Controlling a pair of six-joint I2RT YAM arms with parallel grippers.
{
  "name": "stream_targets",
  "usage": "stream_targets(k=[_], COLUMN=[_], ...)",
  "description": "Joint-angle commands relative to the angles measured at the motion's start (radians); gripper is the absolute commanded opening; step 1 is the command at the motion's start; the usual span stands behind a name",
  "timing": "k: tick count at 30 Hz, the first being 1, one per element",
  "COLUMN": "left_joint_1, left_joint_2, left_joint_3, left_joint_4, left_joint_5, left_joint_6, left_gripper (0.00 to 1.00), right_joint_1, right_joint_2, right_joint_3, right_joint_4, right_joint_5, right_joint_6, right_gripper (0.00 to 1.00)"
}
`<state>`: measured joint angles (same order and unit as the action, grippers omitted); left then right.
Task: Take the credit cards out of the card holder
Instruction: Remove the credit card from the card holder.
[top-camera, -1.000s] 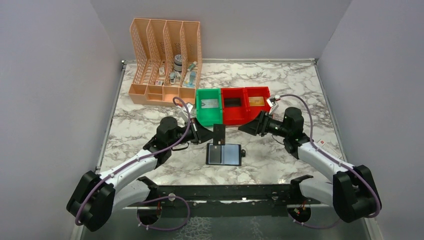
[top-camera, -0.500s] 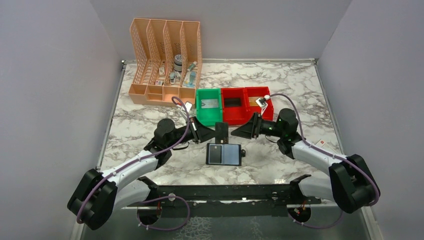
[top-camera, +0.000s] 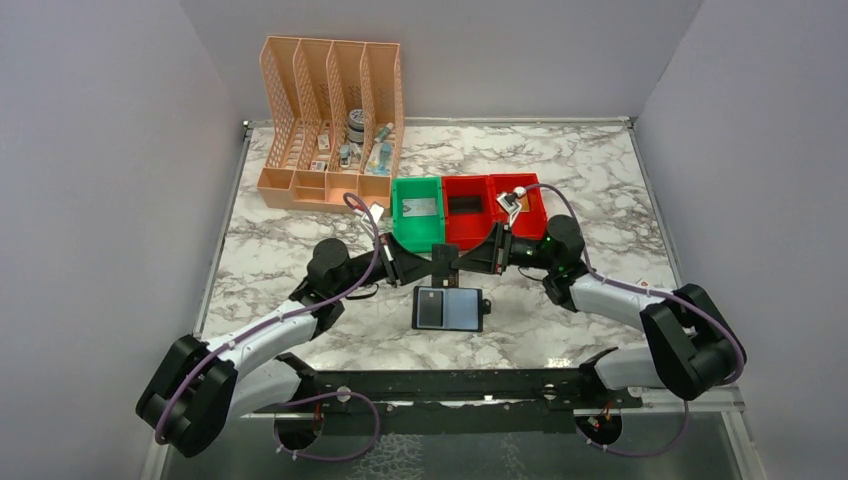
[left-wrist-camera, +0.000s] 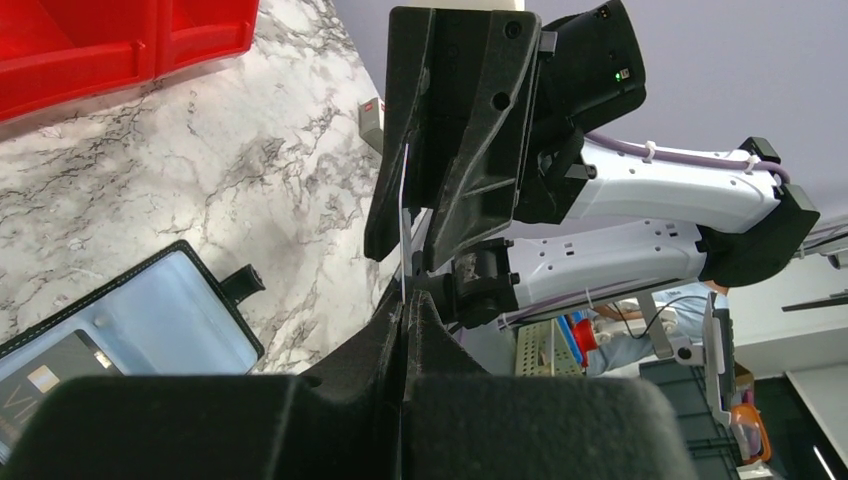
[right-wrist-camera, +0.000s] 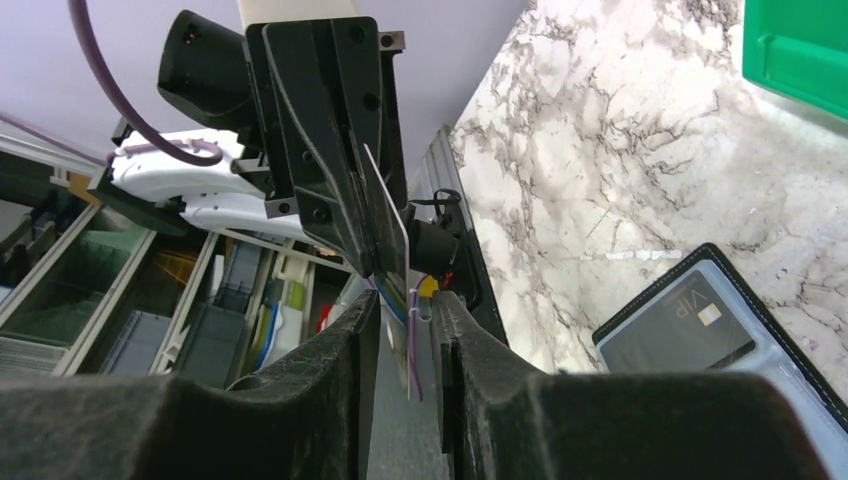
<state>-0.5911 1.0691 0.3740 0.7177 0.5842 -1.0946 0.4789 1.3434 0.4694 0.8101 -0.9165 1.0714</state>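
Credit card (top-camera: 441, 263) held upright just above card holder (top-camera: 462, 310), clenched by left gripper (top-camera: 431, 266), right gripper (top-camera: 460, 264) set around opposite edge, jaws narrowly parted, holder laid open on table (top-camera: 300, 250), second card (top-camera: 431, 307) tucked inside.

Black card holder (top-camera: 463, 309) lying open flat, dark VIP card (top-camera: 431, 304) in its left panel, second card (top-camera: 443, 263) upright above it

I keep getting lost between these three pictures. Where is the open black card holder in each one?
Top external: the card holder lies at the picture's centre.
Left wrist: the card holder is at bottom left.
Right wrist: the card holder is at bottom right.
Shared landmark: the dark card in its pocket.
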Motion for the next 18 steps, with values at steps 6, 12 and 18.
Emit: stream_targets(k=[6, 12, 18], left_joint_1=[-0.002, -0.003, -0.001], left_joint_2=[0.020, 0.009, -0.012], left_joint_3=[-0.007, -0.021, -0.052], left_joint_4=[0.076, 0.081, 0.052], left_joint_5=[0.032, 0.015, -0.024], left_joint_6=[-0.010, -0.015, -0.006], left_gripper=[0.00, 0.00, 0.57], right_joint_1=[0.010, 0.010, -0.009], right_joint_2=[0.049, 0.061, -0.021], right_joint_3=[0.014, 0.003, 0.027], right_joint_4=[0.168, 0.218, -0.058], right_joint_5=[-0.060, -0.076, 0.038], right_joint_6=[0.088, 0.107, -0.057], right_gripper=[0.07, 0.01, 0.01])
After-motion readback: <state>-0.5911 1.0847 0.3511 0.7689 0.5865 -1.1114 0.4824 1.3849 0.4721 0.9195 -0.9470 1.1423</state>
